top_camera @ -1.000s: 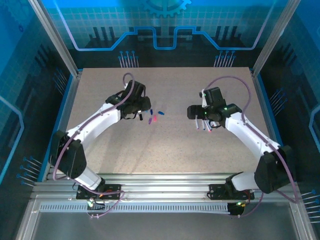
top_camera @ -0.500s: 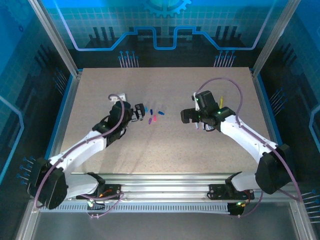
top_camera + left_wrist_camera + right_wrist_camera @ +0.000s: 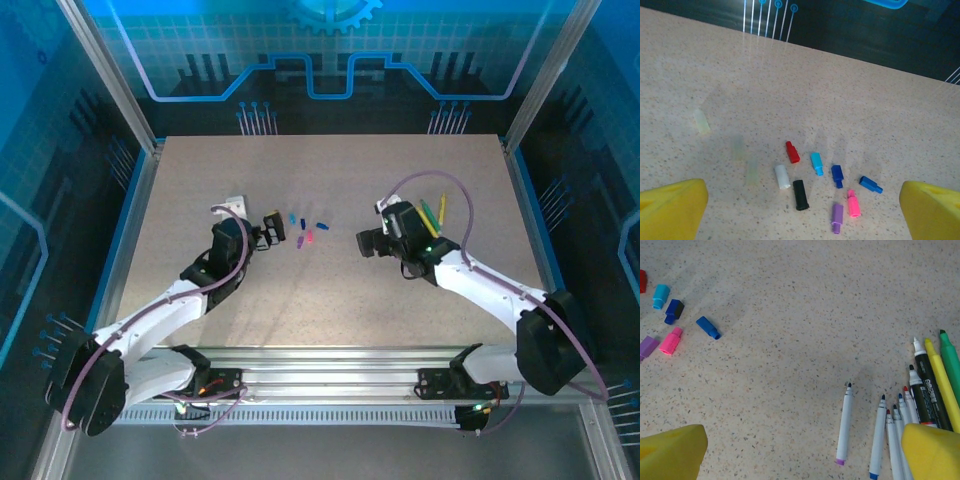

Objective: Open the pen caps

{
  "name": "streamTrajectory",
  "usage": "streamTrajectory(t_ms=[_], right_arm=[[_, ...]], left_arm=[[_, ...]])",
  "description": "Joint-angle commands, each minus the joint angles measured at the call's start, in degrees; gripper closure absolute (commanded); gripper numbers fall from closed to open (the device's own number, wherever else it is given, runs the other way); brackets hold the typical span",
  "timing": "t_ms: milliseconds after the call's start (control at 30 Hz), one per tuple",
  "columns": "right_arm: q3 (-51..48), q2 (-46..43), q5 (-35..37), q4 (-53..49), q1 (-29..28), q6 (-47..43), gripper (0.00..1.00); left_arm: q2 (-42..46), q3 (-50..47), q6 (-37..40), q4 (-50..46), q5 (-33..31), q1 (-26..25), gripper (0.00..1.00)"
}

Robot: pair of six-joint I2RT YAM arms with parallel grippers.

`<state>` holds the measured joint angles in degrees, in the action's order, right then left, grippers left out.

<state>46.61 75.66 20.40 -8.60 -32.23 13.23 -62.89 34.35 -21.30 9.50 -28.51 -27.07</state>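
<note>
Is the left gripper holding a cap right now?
No, the left gripper has its yellow fingers wide apart, nothing between them; the pen caps lie on the table ahead.

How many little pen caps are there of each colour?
red cap: 1
light blue cap: 1
dark blue caps: 2
pink cap: 1
purple cap: 1
white cap: 1
black cap: 1
Total: 8 clear caps; three pale blurry shapes beside them are too faint to tell.
</note>
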Motion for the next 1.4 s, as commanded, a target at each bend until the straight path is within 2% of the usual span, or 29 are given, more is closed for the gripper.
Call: streamTrajectory(t_ms=[0, 100, 267, 333, 400, 467, 533, 600, 667, 733, 767, 833, 900, 1033, 1133, 1200, 1267, 1300, 1367], right_arm=[[-3.86, -2.53, 2.67, 9.96, -1.25, -3.21, 0.00], [-5.72, -2.72, 3.79, 11.40, -1.92, -5.12, 0.00], [-5.89, -1.83, 7.35, 11.97, -1.93, -7.27, 0.00], [-6.03, -1.72, 7.32, 13.16, -1.72, -8.30, 0.00], [-6.04, -1.28, 6.63, 13.90, -1.46, -9.12, 0.00], [-5.64, -0.57, 5.63, 14.09, -0.72, -8.74, 0.00], [-5.48, 0.00, 4.99, 14.42, 0.29, -7.78, 0.00], [-5.84, 0.15, 4.87, 15.23, 1.20, -8.15, 0.00], [-6.97, -0.52, 5.86, 17.08, 2.66, -8.92, 0.00], [-8.61, -1.39, 6.64, 18.90, 5.09, -9.50, 0.00], [-9.44, -1.84, 7.33, 19.95, 6.71, -9.91, 0.00], [-10.72, -2.31, 10.00, 21.37, 9.81, -10.16, 0.00], [-11.38, -3.11, 10.78, 21.46, 12.81, -10.34, 0.00], [-13.03, -4.76, 12.41, 23.59, 15.70, -13.75, 0.00], [-15.13, -5.43, 11.35, 27.00, 17.81, -12.89, 0.00], [-15.20, -5.26, 10.54, 26.72, 18.68, -12.52, 0.00], [-14.73, -5.11, 10.71, 25.37, 18.76, -12.53, 0.00], [-14.76, -5.25, 10.72, 25.15, 18.78, -12.53, 0.00], [-15.95, -5.86, 10.73, 26.95, 18.87, -13.20, 0.00]], left_arm=[[3.58, -2.26, 5.00, 1.81, -4.32, -0.37, 0.01], [7.08, -4.29, 9.10, -0.42, -6.93, -0.35, 0.01], [13.12, -10.36, 18.83, -2.40, -18.26, 0.36, 0.01], [14.72, -13.77, 19.89, 0.02, -20.71, 1.57, 0.01], [14.00, -17.23, 17.83, 6.11, -21.02, 4.03, 0.01], [10.06, -20.50, 13.86, 14.18, -18.49, 8.27, 0.01], [3.10, -22.72, 12.99, 26.67, -16.86, 11.85, 0.01], [-4.35, -21.49, 17.64, 34.85, -14.80, 12.46, 0.01], [-15.03, -20.02, 23.50, 49.99, -14.22, 12.98, 0.01], [-24.52, -17.83, 27.66, 59.52, -13.63, 13.76, 0.01], [-26.80, -16.09, 28.96, 58.82, -13.69, 13.69, 0.01], [-25.25, -16.03, 28.26, 54.79, -10.02, 13.45, 0.01], [-25.33, -18.19, 27.74, 59.27, -8.33, 14.52, 0.01], [-23.60, -20.32, 24.48, 59.65, -3.74, 17.31, 0.01], [-22.49, -18.30, 22.36, 53.43, 0.25, 19.61, 0.01], [-22.68, -16.08, 21.10, 47.39, 9.08, 22.41, 0.01], [-27.54, -14.53, 20.71, 50.59, 12.05, 24.48, 0.01], [-24.87, -12.98, 18.81, 41.78, 12.80, 24.98, 0.01], [-26.64, -14.33, 19.75, 48.51, 13.09, 25.31, 0.01]])
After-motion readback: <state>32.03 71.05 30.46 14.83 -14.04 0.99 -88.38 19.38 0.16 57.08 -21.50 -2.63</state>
